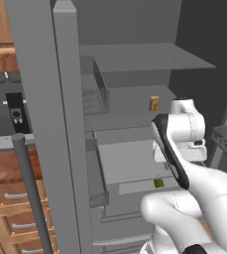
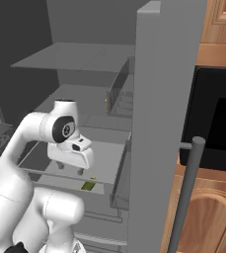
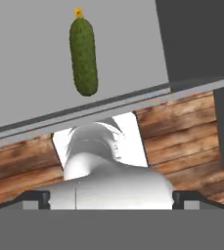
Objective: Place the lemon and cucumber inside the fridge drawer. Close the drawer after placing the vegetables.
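Inside the open grey fridge, the wide plain grey fridge drawer [image 1: 130,161] stands pulled out below the flat grey shelves [image 1: 149,55], its flat front panel toward the robot. Left of it in the left base view rises the tall grey fridge door [image 1: 40,124] with its dark vertical bar handle [image 1: 30,193]; beyond lie wooden cabinet drawers with silver handles [image 1: 13,198].

Over the drawer hangs the white robot arm [image 2: 30,148], its two-finger gripper [image 2: 70,169] pointing down well above the drawer's floor. The jaws are spread wide with nothing between them.

On the drawer's grey floor near the front edge lies the small dark green cucumber [image 3: 83,56], a bumpy oblong with a tiny yellow tip, flat and free of the gripper; it shows as a green speck in the base views [image 1: 158,183]. A small upright orange-yellow carton [image 1: 154,102] stands on the shelf above the drawer, well apart from the cucumber.
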Controlling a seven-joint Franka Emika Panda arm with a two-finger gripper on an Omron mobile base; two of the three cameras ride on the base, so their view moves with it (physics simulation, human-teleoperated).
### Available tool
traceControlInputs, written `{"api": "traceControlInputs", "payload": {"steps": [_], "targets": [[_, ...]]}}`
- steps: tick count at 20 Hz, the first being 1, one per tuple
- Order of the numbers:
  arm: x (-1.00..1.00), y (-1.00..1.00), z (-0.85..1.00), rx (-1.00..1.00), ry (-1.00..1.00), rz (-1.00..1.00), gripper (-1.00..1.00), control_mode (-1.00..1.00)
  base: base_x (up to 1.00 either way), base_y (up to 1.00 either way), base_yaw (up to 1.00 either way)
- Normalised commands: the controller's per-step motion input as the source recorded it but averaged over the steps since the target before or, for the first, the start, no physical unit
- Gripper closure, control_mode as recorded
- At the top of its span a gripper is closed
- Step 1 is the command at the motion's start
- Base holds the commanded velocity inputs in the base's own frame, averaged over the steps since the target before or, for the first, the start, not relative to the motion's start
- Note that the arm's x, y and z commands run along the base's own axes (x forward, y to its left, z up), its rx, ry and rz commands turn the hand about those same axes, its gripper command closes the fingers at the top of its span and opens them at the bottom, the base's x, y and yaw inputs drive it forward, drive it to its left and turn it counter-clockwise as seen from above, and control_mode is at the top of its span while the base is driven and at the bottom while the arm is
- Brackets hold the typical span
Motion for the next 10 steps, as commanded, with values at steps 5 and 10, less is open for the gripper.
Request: {"api": "traceControlInputs", "payload": {"steps": [5, 10], "targets": [[-0.6, 0.06, 0.51, 0.0, -0.12, -0.02, -1.0, -1.0, 0.0, 0.0, 0.0], [-0.14, 0.25, 0.39, 0.0, -0.04, 0.0, -1.0, -1.0, 0.0, 0.0, 0.0]]}}
